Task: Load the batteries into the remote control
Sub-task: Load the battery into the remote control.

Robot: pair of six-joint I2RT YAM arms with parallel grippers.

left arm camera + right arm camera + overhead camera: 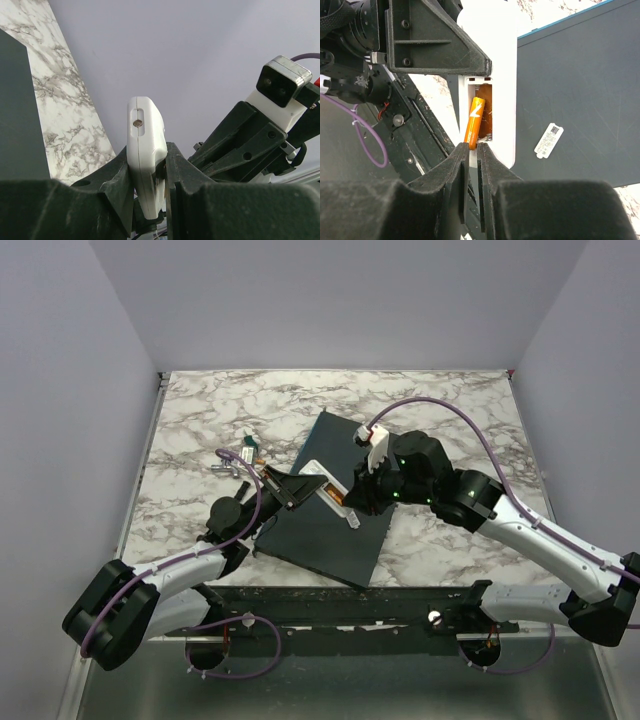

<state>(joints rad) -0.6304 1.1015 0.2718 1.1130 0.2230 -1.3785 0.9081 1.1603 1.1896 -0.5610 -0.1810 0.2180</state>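
My left gripper [147, 167] is shut on the white remote control [145, 145] and holds it edge-up above the dark slab; the top view shows it too [318, 473]. In the right wrist view the remote [502, 75] has its back bay open. An orange battery [474, 120] lies tilted in the bay, over another orange shape deeper inside. My right gripper [473, 150] is closed to a narrow gap on the battery's near end. In the top view the right gripper [351, 508] meets the remote's near end.
A large dark grey slab [330, 530] with the remote's white battery cover on it lies on the marble table [450, 430] beneath both grippers. Several small loose pieces [240, 455] lie on the marble at the left. The right arm's camera housing [282, 85] looms close by.
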